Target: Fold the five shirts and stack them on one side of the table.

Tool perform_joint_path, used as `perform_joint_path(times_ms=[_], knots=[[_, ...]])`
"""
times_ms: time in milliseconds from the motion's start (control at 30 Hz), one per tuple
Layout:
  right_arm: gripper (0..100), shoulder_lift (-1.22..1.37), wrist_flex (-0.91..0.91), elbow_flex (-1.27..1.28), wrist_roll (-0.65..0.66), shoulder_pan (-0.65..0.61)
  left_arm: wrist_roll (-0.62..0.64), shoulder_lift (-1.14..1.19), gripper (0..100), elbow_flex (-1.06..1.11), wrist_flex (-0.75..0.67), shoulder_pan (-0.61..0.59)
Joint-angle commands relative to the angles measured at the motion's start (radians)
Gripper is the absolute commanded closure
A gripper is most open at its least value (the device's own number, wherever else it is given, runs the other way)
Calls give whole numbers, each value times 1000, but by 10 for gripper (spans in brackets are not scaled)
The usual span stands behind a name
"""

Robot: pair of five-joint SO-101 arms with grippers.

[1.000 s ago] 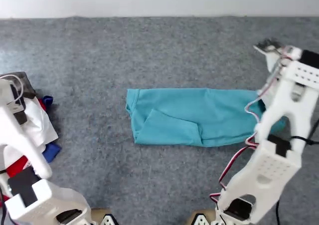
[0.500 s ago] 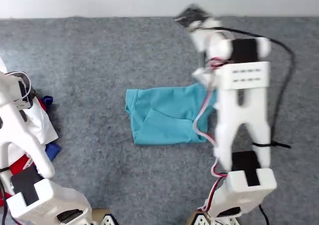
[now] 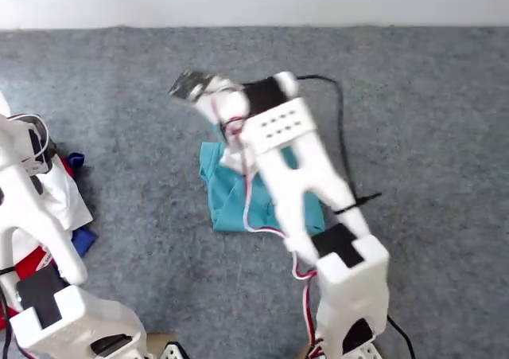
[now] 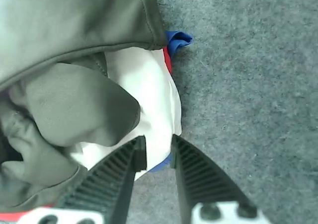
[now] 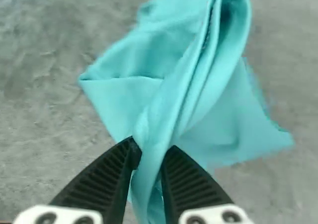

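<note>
Now | step: mid-fold, right claw [image 5: 150,150] gripped shirt [image 5: 198,100] edge, cloth trailing beyond it | left claw [image 4: 158,143] hung slightly ajar over pile [image 4: 149,90] | next needed: lay edge down, release.

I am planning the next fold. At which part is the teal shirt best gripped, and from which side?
Probably the doubled free edge, where the right tool now pinches the teal shirt: come from above, jaws across the edge. There the cloth gathers into a thin ridge; the rest trails in loose folds down to the table.
</note>
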Motion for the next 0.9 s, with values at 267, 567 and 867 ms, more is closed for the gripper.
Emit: perform_joint_path(times_ms=[267,567,867], knots=[[674,68,1,-46,-107,-76,-3,-46,906,-4,15,-2],[733,50,28,-149,-110,150,-3,-46,906,-4,15,3],[961,311,-105,-153,44,298,60,-37,906,-1,15,5]])
